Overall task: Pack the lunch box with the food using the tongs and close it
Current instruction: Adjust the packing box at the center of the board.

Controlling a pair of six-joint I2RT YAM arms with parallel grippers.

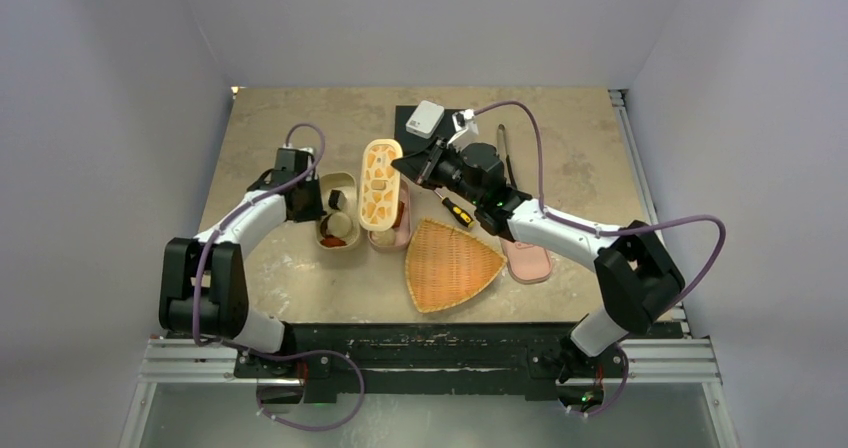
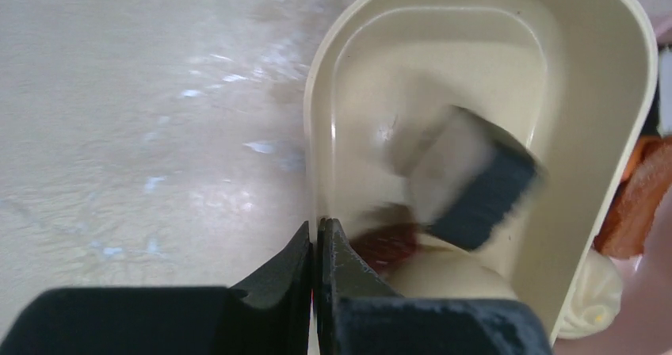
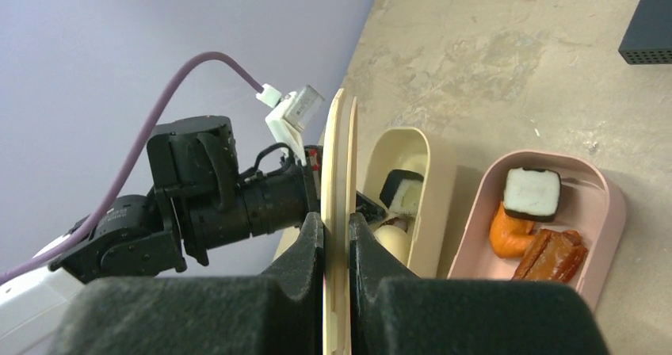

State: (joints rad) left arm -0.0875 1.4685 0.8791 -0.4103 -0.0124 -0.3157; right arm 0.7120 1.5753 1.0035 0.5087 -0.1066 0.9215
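The cream lunch box tier holds a blurred black-and-white piece, a beige bun and a red bit. My left gripper is shut on its left wall, one finger inside. The pink tier next to it holds another black-and-white piece, an orange piece and brown sausage. The right gripper is shut on the cream, orange-patterned lid, held flat above the two tiers. The slim dark tongs lie on the table behind the right arm.
A woven fan-shaped basket lies at the front centre. A yellow-and-black screwdriver sits beside it, and a pink lid under the right arm. At the back, a white box rests on a black pad.
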